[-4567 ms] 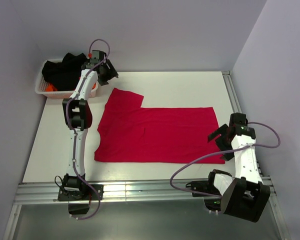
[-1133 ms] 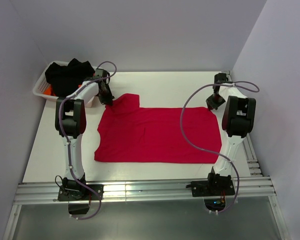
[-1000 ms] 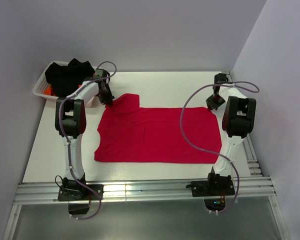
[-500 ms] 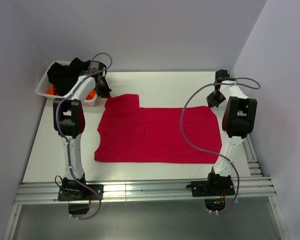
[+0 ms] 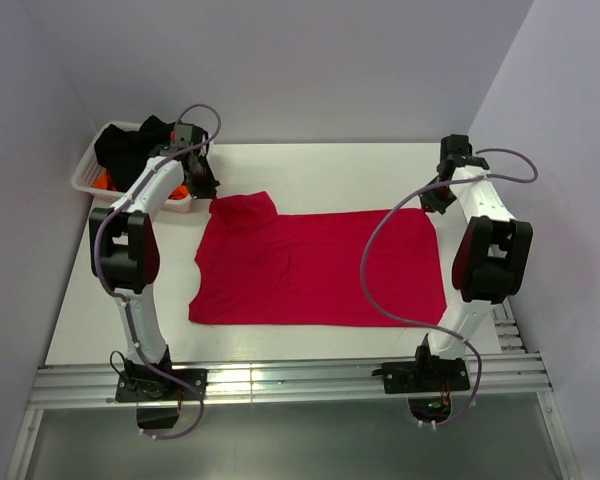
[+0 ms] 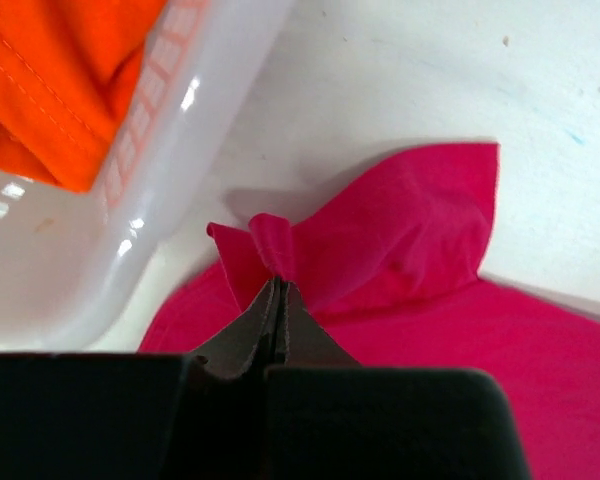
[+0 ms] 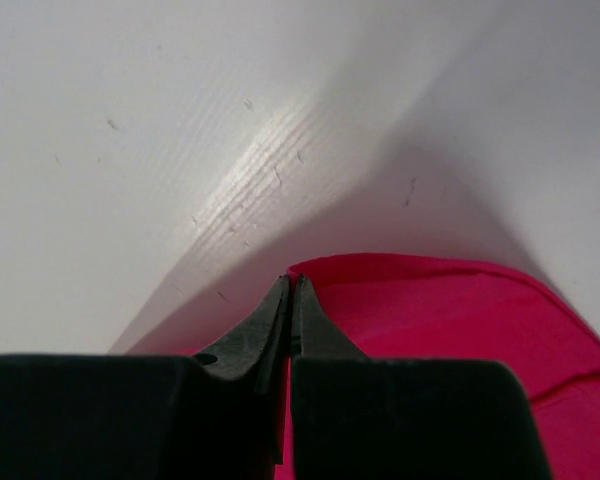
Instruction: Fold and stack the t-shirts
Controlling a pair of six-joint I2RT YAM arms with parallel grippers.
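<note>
Lilac walls close in a white surface (image 5: 330,170), and the red t-shirt (image 5: 320,270) lies spread across its middle, not yet folded. Both arms are stretched to its far edge. The left pincer (image 6: 277,292) is closed tight on a pleat of the sleeve (image 6: 380,230), just beside the white mesh basket (image 5: 83,180) that holds dark clothes (image 5: 130,150) and an orange cloth (image 6: 60,80). The right pincer (image 7: 290,292) is likewise clamped shut, on the far right corner of the shirt. Its wrist view shows that corner riding off the surface with shadow beneath it.

Over the last second both pincers, already pinching, have risen and drawn outward — the sleeve has bunched and shifted toward the basket, and the right elbow has swung out toward the wall. Nearly five seconds back things stood quite differently. Both sets of jaws were open, the left arm hung by the basket's corner, and the right sat low beside the shirt's near right corner. The shirt itself lay flat with the sleeve squared out.

For the task, this reads as the start of the first fold — the far edge gripped at both ends, probably to be carried toward the near edge. No fold is made yet, and nothing is stacked.
</note>
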